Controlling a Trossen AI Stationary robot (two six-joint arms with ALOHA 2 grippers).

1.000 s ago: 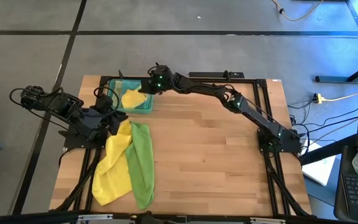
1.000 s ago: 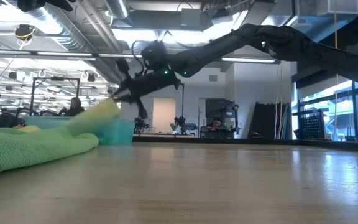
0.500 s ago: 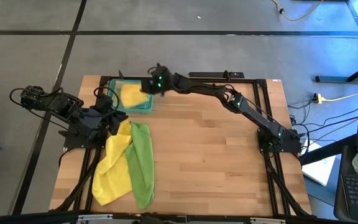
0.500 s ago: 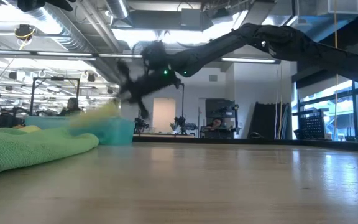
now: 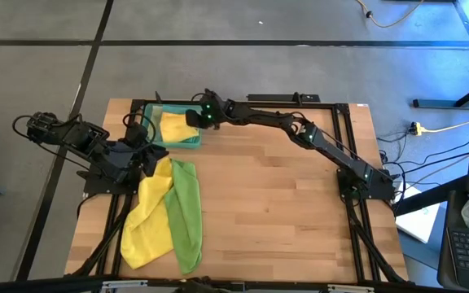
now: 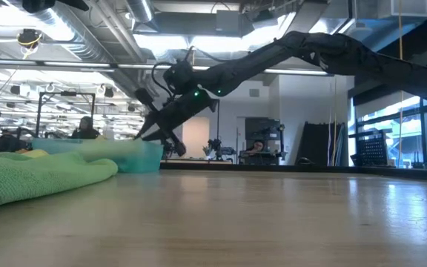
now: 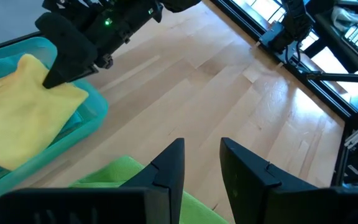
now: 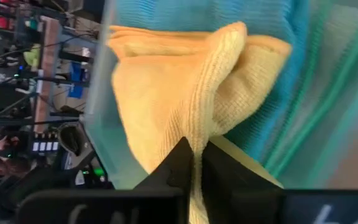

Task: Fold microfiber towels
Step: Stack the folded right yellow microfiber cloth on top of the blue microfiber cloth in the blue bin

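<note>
Yellow folded microfiber towel (image 5: pixel 174 127) lies in the translucent teal plastic tray (image 5: pixel 195 142), the right gripper (image 5: pixel 192 119) fingers pinching its edge. Beside the tray, the left gripper (image 5: pixel 147 160) fingers stand parted over the bright green towel (image 5: pixel 185 213).

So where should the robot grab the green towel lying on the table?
Probably the green towel is best pinched at its near end, coming straight down from above. It lies flat in a long strip beside the yellow towel, and that end sticks out alone on bare table. At the far end the left gripper crowds the cloth.
</note>
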